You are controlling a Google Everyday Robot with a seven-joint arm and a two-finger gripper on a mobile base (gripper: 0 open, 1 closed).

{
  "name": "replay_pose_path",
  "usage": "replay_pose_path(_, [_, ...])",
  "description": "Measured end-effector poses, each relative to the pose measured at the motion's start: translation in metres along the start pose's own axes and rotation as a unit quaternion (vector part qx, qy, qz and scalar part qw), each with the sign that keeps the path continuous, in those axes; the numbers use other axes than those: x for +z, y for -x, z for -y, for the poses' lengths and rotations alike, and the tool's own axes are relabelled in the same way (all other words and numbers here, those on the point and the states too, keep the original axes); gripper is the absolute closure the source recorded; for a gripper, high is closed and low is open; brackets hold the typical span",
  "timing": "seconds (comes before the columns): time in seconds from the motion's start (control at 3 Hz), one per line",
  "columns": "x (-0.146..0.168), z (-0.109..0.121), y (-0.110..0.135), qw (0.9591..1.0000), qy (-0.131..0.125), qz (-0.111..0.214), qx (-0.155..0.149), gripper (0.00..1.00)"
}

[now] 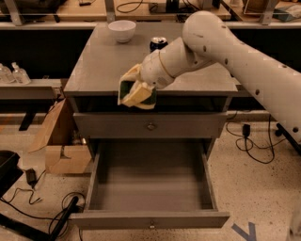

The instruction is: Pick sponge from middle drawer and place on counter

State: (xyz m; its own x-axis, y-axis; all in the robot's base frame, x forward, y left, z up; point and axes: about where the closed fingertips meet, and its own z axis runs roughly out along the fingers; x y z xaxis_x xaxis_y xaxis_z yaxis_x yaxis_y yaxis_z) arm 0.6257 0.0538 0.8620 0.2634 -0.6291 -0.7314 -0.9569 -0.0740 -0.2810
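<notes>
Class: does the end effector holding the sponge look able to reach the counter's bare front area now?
Probably yes. The end effector, shut on the sponge, hangs at the front edge of the counter; the bowl and can sit farther back.

One camera looks down from above and in front of the grey cabinet (150, 126). It faces the drawer side and is tilted steeply enough that the worktop (103, 61) and the bare bottom of the open drawer (150, 188) both show. It is close: the cabinet fills most of the frame, with wooden benches (70, 9) along the top edge and speckled floor (254, 179) at the sides. The arm (244, 61) enters from the frame's right. The tool (135, 92) lies just left of centre, overlapping the worktop's front edge and clamped around the sponge (140, 95).
</notes>
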Motion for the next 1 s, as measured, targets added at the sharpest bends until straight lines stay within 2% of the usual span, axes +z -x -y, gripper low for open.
replay_pose_path(0.33, [-0.001,0.036,0.042,0.998,-0.06,0.018,0.004,1.0])
replay_pose_path(0.67, [0.032,0.088,0.097,0.9923,-0.116,0.041,-0.009,1.0])
replay_pose_path(1.0, [0.073,0.119,0.127,0.9887,-0.125,0.062,-0.054,1.0])
